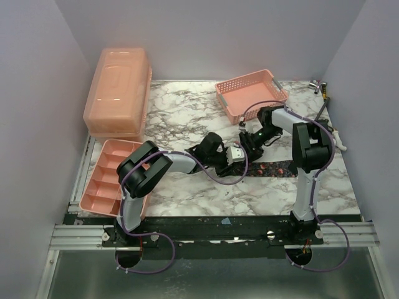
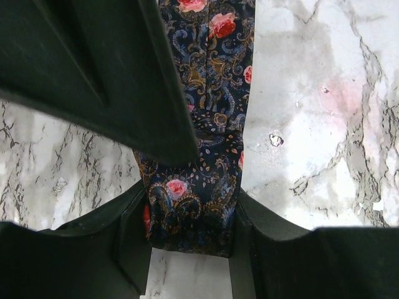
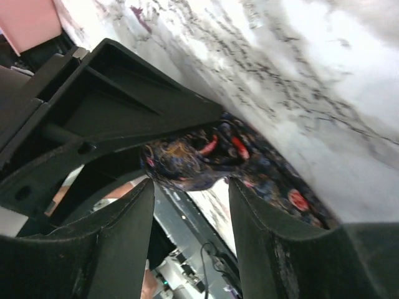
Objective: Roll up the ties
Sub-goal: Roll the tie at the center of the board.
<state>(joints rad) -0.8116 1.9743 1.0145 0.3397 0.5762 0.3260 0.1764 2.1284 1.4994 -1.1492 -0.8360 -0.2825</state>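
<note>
Left tool (image 2: 190,208) clamps tie (image 2: 212,93) end (open marble (image 2: 312,124) both sides); right tool (image 3: 192,187) spread.

The left arm (image 1: 177,163) and the right arm (image 1: 304,193) have pale grey links between bulky black joint housings; a thin lilac cable (image 1: 215,177) runs along each one; the left gripper (image 2: 190,193) has matte black, wedge-shaped fingers (image 2: 124,243); the right gripper (image 3: 190,180) has the same, with fine pale scuffs.
</note>
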